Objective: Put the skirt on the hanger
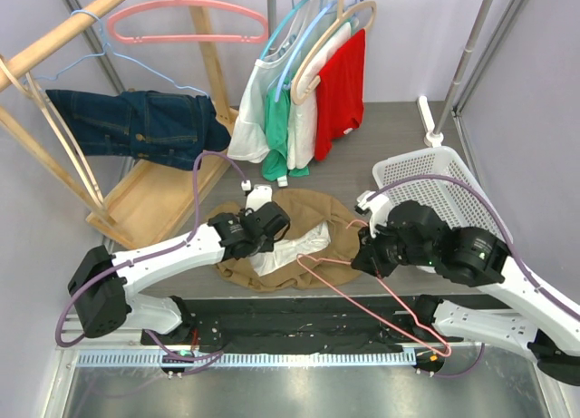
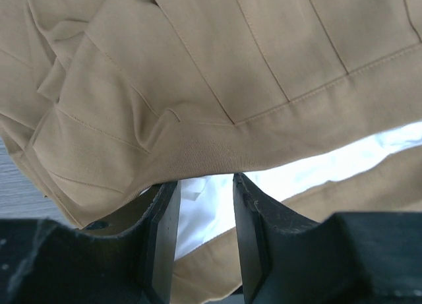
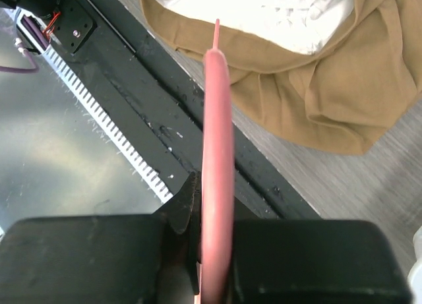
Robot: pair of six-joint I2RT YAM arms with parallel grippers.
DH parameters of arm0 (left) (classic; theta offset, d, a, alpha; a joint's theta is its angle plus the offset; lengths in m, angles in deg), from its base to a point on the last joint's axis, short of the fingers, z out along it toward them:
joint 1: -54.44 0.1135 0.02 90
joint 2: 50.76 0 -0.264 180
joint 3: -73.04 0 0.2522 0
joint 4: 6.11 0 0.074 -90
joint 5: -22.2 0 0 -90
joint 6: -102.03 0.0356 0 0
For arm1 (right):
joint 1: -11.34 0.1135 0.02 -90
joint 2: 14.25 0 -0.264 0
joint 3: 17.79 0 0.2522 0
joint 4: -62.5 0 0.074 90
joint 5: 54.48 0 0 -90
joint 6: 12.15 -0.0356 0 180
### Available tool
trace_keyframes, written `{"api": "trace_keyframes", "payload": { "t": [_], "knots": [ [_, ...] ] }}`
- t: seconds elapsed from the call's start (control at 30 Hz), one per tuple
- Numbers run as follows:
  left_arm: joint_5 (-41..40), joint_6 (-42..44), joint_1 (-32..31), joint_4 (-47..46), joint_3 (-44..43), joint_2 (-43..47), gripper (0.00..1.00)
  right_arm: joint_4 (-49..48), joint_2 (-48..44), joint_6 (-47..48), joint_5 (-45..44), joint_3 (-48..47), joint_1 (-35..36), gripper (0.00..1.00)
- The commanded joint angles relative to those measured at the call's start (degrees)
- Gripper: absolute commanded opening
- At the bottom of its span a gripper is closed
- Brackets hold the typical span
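One crumpled tan skirt [image 1: 313,211], white lining [image 1: 279,255] exposed; left gripper [image 2: 204,185] half-open, right gripper [image 3: 214,215] tight on pink hanger [image 3: 217,119].

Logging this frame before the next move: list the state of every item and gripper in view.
left gripper: open, at the skirt's waistband.
right gripper: shut on the pink wire hanger.
skirt: crumpled, white lining exposed, not yet hung.
pink wire hanger: held, nothing on it.
white basket: upright, apparently empty.
jeans: hanging draped.
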Motion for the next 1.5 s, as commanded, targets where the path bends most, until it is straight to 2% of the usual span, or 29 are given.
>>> {"api": "trace_keyframes", "payload": {
  "t": [0.0,0.3,0.43,0.7,1.1,1.2,1.23,1.33,1.47],
  "knots": [
    [-0.48,-1.23,1.58,-4.56,2.28,0.86,0.41,-7.11,1.50,2.09,-1.09,0.90,-0.02,0.01],
    [5.85,0.61,3.95,-10.80,4.84,0.25,0.41,-13.09,5.54,3.06,-1.97,2.31,0.07,0.01],
    [7.70,0.97,4.13,-10.45,4.67,-1.33,0.40,-14.50,6.60,3.06,-1.61,2.13,-0.02,0.01],
    [5.51,-0.88,4.13,-7.03,4.93,-1.43,0.33,-14.50,6.78,2.54,-1.35,2.31,-0.02,0.01],
    [7.52,-0.44,4.13,-8.33,5.19,-4.85,0.31,-14.41,6.87,2.18,-2.93,1.79,0.06,0.01],
    [7.70,-0.26,4.13,-8.35,4.93,-4.50,0.24,-14.33,7.22,1.92,-3.37,1.26,-0.02,0.01],
    [7.53,-0.18,4.13,-7.91,4.58,-4.59,0.15,-14.41,7.31,1.92,-3.46,1.17,-0.02,0.01],
    [6.83,0.26,4.13,-5.28,2.74,-3.28,0.00,-13.98,7.75,2.09,-3.46,0.82,-0.02,0.01],
    [6.56,0.35,4.13,-2.20,0.54,0.33,0.00,-13.89,8.18,2.97,-3.63,0.55,-0.02,0.01]
  ]
}}
